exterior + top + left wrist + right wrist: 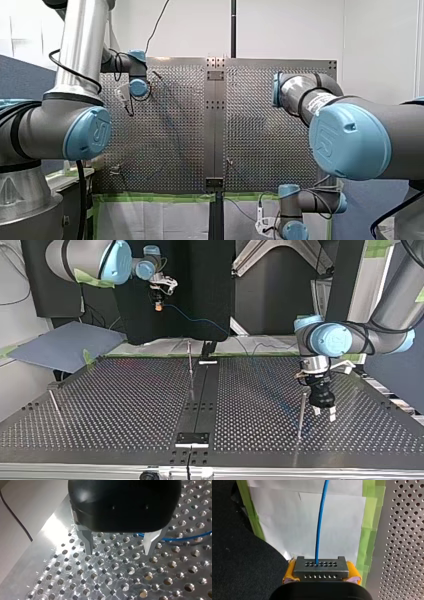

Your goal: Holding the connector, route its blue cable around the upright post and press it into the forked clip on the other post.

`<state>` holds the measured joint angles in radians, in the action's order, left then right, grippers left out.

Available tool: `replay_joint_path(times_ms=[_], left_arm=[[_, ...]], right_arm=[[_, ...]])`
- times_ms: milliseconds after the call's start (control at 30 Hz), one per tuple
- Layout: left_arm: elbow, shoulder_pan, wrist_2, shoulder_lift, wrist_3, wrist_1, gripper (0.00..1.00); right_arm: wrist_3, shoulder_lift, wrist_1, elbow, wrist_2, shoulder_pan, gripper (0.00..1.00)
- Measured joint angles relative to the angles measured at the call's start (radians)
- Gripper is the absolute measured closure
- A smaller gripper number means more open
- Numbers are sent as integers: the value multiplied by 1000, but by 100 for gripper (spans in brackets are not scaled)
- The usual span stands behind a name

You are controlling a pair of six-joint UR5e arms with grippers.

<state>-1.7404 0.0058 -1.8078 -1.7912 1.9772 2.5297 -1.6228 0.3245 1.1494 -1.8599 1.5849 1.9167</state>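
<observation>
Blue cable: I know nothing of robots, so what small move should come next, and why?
Probably carry the connector in over the perforated table, toward the middle post. The right arm's jaws, with yellow pads, are shut on it out past the green-taped edge, over white paper, and the blue cable trails free from it, so no routing can start there.

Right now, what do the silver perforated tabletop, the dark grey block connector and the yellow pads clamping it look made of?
Silver perforated tabletop: brushed metal, likely aluminium; it glints and shows machined rings round holes. Dark grey block connector: matte, metal or hard plastic, cannot tell. Yellow pads: soft, probably rubber or foam; edges bulge.
</observation>
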Motion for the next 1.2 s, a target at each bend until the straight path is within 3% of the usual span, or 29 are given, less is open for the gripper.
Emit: replay_joint_path(times_ms=[200, 500, 800, 967, 1200], left_arm=[[0, 0, -1, 0, 0, 1, 1], [0, 0, -1, 0, 0, 2, 1], [0, 0, -1, 0, 0, 3, 1], [0, 0, -1, 0, 0, 4, 1], [0, -3, 0, 0, 0, 7, 1]], right_arm=[[0, 50, -13, -28, 1, -8, 100], [-2, 137, 14, -86, 1, -17, 100], [-31, 218, 45, -115, -7, -46, 100], [-31, 257, 78, -132, -39, -64, 100], [-22, 267, 108, -143, -96, -81, 100]])
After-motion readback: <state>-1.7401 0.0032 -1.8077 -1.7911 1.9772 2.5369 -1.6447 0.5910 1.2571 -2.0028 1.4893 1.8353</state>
